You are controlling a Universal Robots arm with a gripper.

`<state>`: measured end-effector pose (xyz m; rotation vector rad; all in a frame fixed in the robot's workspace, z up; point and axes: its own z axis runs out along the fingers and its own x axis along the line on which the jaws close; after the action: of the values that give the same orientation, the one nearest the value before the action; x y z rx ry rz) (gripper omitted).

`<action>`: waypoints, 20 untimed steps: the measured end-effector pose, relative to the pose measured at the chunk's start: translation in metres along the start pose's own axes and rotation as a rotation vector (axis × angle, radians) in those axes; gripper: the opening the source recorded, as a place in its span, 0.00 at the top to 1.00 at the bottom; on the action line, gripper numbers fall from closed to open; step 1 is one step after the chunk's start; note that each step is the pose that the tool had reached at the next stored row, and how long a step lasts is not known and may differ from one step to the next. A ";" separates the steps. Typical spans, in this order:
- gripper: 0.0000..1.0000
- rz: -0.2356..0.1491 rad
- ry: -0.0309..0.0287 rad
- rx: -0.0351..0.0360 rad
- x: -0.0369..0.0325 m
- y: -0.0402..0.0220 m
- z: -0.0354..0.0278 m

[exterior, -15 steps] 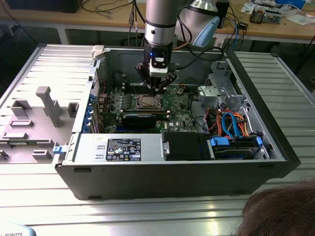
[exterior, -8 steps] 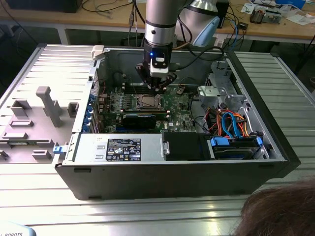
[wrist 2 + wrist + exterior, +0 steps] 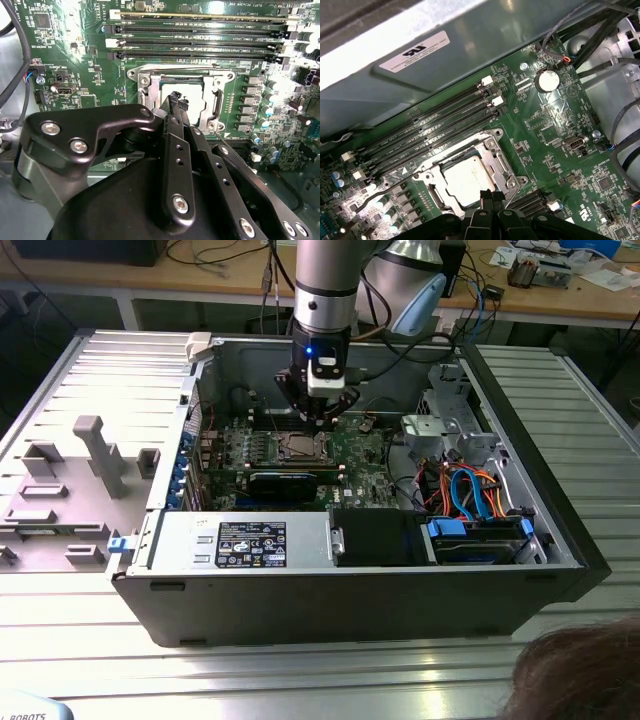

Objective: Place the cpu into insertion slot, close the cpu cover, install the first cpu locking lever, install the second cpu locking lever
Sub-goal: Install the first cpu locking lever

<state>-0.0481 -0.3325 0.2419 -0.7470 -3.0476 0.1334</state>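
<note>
The cpu point(image 3: 465, 181) lies flat in the insertion slot point(image 3: 436, 197). Its dull metal top shows through the cpu cover point(image 3: 504, 169), which looks folded down around it. The chip is probably light, thin and stiff, with fragile contacts beneath, so its opposite edges would be the safe hold. In the exterior view the gripper point(image 3: 322, 418) hangs at about 1 o'clock from the socket. Its jaws are pinched together on nothing discernible, tips just beside the cover's edge. Memory slots point(image 3: 435, 135) run alongside on the green motherboard point(image 3: 555, 165).
</note>
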 end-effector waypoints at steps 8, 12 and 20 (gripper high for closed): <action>0.89 -0.035 -0.0029 -0.0007 0.0000 0.0000 0.0001; 0.89 -0.052 -0.0043 -0.0011 0.0000 0.0000 0.0001; 0.89 -0.078 -0.0065 -0.0015 0.0000 0.0000 0.0001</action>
<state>-0.0481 -0.3325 0.2418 -0.6281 -3.0777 0.1334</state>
